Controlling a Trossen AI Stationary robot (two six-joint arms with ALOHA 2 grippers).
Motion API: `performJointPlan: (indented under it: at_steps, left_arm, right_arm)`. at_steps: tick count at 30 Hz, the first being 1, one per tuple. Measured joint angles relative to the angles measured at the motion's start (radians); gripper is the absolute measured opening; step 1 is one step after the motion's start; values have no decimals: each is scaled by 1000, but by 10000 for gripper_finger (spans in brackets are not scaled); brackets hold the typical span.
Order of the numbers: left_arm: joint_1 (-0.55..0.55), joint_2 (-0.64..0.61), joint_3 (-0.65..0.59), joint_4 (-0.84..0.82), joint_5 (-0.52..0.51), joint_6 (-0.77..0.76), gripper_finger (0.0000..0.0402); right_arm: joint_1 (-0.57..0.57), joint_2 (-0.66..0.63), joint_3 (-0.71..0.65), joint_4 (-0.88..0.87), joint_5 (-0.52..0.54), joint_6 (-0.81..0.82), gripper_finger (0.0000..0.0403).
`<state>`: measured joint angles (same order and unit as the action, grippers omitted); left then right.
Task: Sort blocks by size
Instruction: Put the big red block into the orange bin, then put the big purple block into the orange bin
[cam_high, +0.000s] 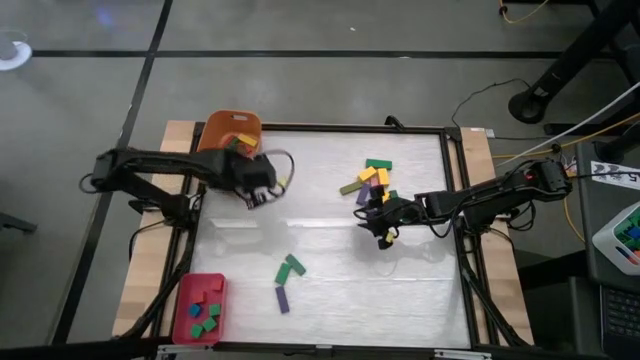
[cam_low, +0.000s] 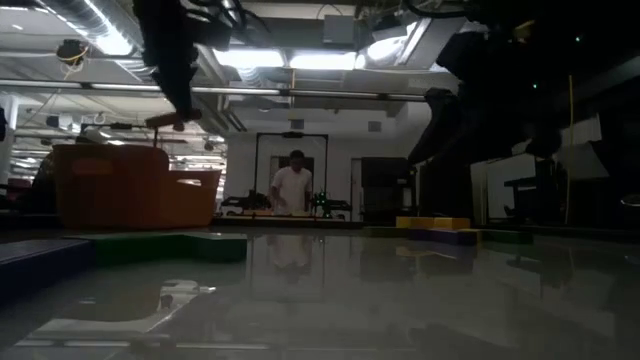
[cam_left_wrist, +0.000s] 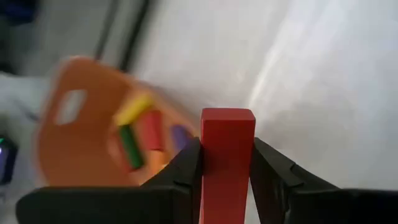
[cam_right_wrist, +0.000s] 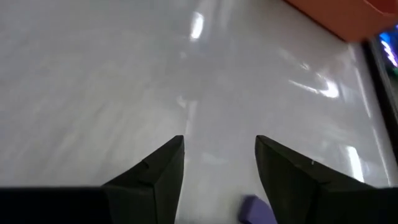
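At the near left corner of the white table (cam_high: 330, 290) sits a flat red tray (cam_high: 186, 298) with several short green, blue and red blocks (cam_high: 207, 318) lying in it. A little further in, toward the middle of the near half, two green bars (cam_high: 290, 267) and a purple bar (cam_high: 282, 299) lie loose on the surface, just beside each other. Further back on the right, the right gripper (cam_high: 381, 234) hangs low over the table with its two dark fingers (cam_right_wrist: 158, 168) spread apart and nothing between them; a small purple block (cam_right_wrist: 256, 210) lies on the table close beside one fingertip. Just beyond that gripper is a loose cluster of blocks (cam_high: 372, 180), green, yellow, purple and olive, some touching. Over on the left, about as far back, the left gripper (cam_high: 257, 196) is clamped on a red bar (cam_left_wrist: 226, 158), which stands out past the fingertips, held clear above the table near the tub. At the far left corner stands the large orange tub (cam_high: 222, 126), with yellow, green, red and purple bars (cam_left_wrist: 144, 132) already lying inside it. Beyond the table, a person (cam_low: 293, 187) stands in the lit room.
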<state>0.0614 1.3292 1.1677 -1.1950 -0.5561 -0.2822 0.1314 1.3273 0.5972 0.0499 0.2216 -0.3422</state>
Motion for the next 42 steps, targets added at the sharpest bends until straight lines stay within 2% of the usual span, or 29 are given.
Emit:
performJointPlan:
  at_steps: [5, 10, 19, 24, 30, 39, 42]
  left_arm:
    - [114, -66, 1, -2, -100, -43, 95]
    - [215, -62, 1, 4, -103, -51, 123]
    - [350, -13, 1, 11, -103, -65, 184]
    - [377, -3, 1, 17, -102, -156, 193]
    - [379, -3, 1, 71, -102, -162, 187]
    - [377, -3, 1, 117, -95, -182, 186]
    - [377, -3, 1, 118, -95, -174, 186]
  right_arm:
    - [0, 0, 0, -1, 74, 107, 198]
    - [0, 0, 0, -14, 76, 172, 198]
    - [-1, 0, 0, -163, 84, 363, 198]
    - [-1, 0, 0, -188, 85, 445, 198]
    - [0, 11, 0, -184, 85, 553, 198]
    - [0, 136, 0, -180, 101, 766, 198]
    - [1, 159, 0, -177, 139, 828, 198]
